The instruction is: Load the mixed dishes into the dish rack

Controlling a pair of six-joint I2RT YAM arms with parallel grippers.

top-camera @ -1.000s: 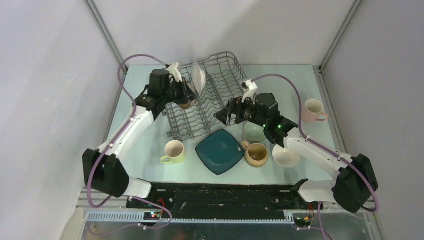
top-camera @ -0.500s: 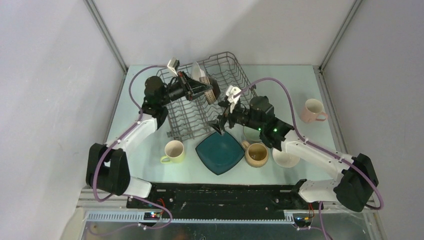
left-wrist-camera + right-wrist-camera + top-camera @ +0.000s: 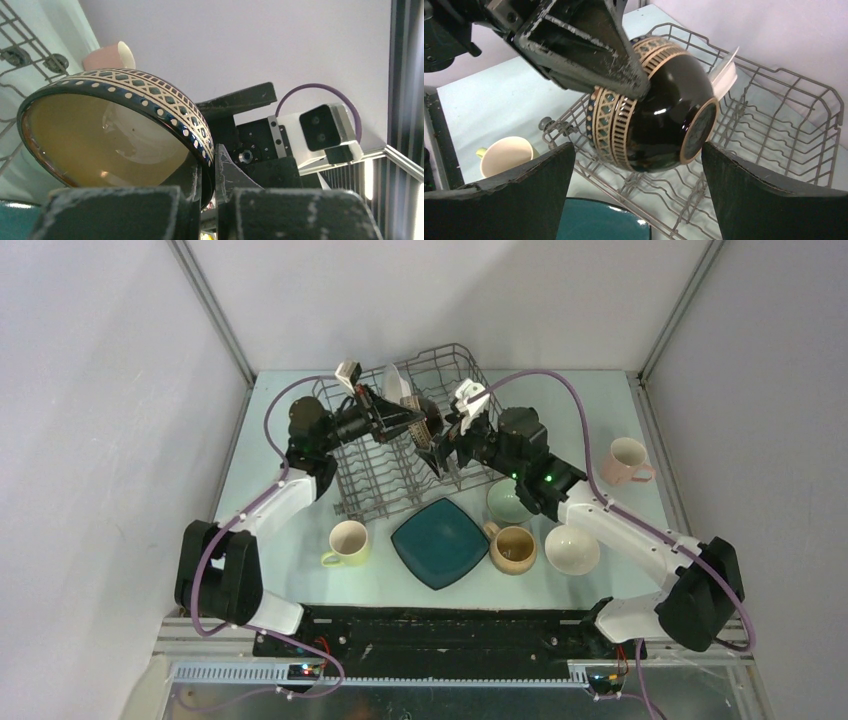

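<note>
My left gripper (image 3: 415,420) is shut on the rim of the brown patterned bowl (image 3: 427,426) and holds it tipped on its side above the dish rack (image 3: 385,490). In the left wrist view the fingers (image 3: 202,172) pinch the bowl's rim (image 3: 190,135). My right gripper (image 3: 441,448) is open, its jaws wide on either side of the bowl (image 3: 659,130) without touching it. A white plate (image 3: 397,390) stands in the rack. The teal plate (image 3: 440,540), yellow mug (image 3: 348,542), tan mug (image 3: 513,548), pale green bowl (image 3: 503,505), white bowl (image 3: 572,550) and pink mug (image 3: 628,460) sit on the table.
The rack (image 3: 774,115) fills the far middle of the table, its wire tines under the bowl. Grey walls close in the back and both sides. The dishes crowd the table in front of the rack, by the right arm.
My left gripper has lifted the brown bowl and swung it right over the rack. My right gripper has moved up and towards the bowl from above the front of the rack.
</note>
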